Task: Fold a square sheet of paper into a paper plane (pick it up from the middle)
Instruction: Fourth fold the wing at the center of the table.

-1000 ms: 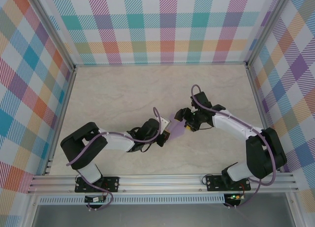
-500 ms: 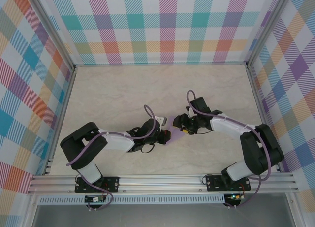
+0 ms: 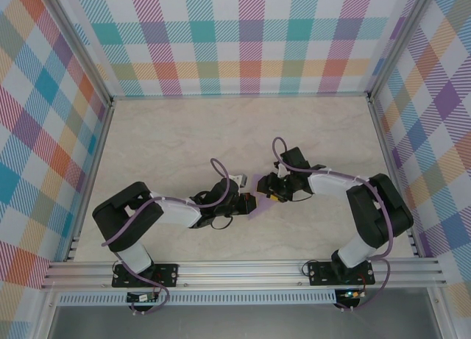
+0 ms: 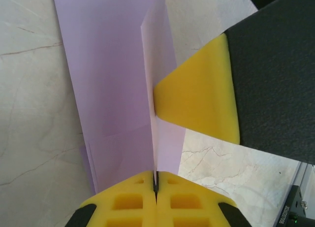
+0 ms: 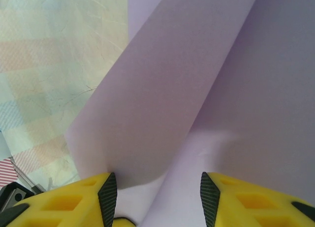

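Paper (image 4: 108, 79) is lying near the middle of the table (image 3: 184, 133), with one fold standing upright. The left gripper (image 4: 155, 185) is pinching that fold, its jaws fully closed on it. The right gripper (image 5: 155, 187) is straddling the raised fold, jaws partly apart, gripping nothing.

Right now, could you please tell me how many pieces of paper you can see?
1: the folded purple paper mid-table, pinched by the left claw, with the right claw open around it. More could hide under the arms.
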